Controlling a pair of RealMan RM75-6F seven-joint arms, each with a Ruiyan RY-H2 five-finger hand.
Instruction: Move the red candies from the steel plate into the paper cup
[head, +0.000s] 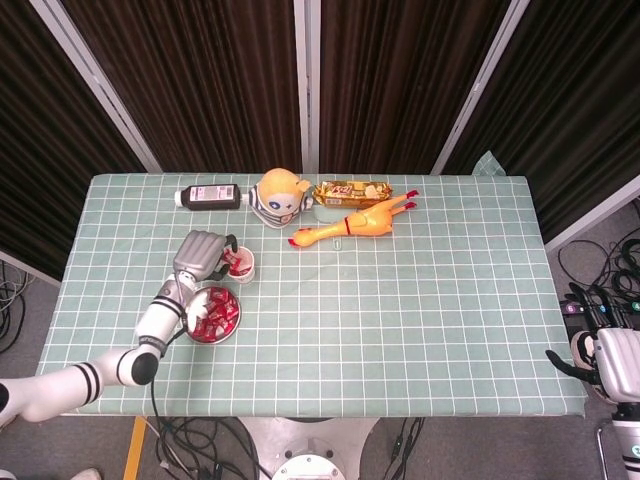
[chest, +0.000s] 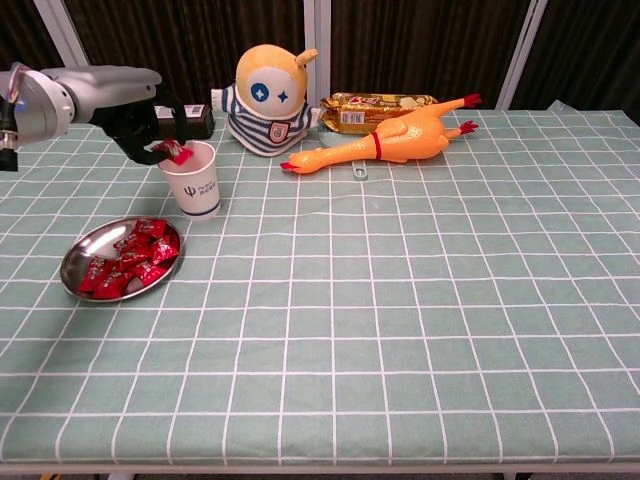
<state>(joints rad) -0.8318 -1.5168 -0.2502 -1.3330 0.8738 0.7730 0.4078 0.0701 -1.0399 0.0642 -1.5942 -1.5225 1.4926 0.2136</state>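
A white paper cup (chest: 194, 178) (head: 240, 264) stands left of the table's middle. My left hand (chest: 140, 116) (head: 203, 256) hovers at its rim and pinches a red candy (chest: 178, 152) just above the cup's mouth. In front of the cup, the steel plate (chest: 72, 263) (head: 190, 325) holds several red candies (chest: 128, 259) (head: 213, 312). My right hand (head: 612, 362) hangs off the table's right edge near the front corner, holding nothing; how its fingers lie is unclear.
Along the back stand a dark bottle (head: 208, 196) lying on its side, a yellow plush doll (chest: 266, 103), a snack packet (chest: 380, 109) and a rubber chicken (chest: 390, 141). A green checked cloth (chest: 420, 300) covers the table.
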